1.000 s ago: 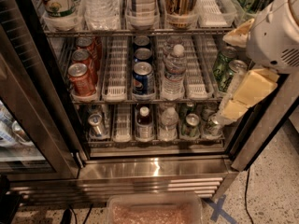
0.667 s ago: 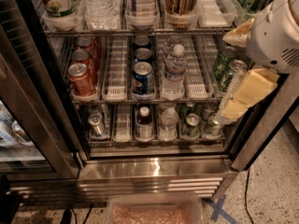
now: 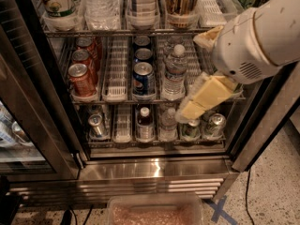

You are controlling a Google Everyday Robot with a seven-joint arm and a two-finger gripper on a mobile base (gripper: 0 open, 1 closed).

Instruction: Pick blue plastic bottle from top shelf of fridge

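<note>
The blue plastic bottle (image 3: 143, 4) stands on the top shelf (image 3: 117, 32) of the fridge (image 3: 154, 168), third lane from the left. It has a pale label with dark bands, and its top is cut off by the frame's edge. My gripper (image 3: 200, 96), cream-yellow on a white wrist (image 3: 248, 46), hangs in front of the right side of the middle rack. It is below and to the right of the bottle and apart from it.
On the top shelf a green-labelled bottle (image 3: 58, 1) and a clear ribbed water bottle (image 3: 101, 3) stand left of the blue bottle, and a brown-striped can (image 3: 180, 1) stands to its right. Red cans (image 3: 82, 78), blue cans (image 3: 143, 76) and a water bottle (image 3: 175, 71) fill the middle rack. The door frame (image 3: 42, 93) is at the left. A bin (image 3: 154, 212) sits on the floor.
My arm and gripper have moved left, from the fridge's right edge to in front of the middle rack's right lanes. The bottles and cans have not moved.
</note>
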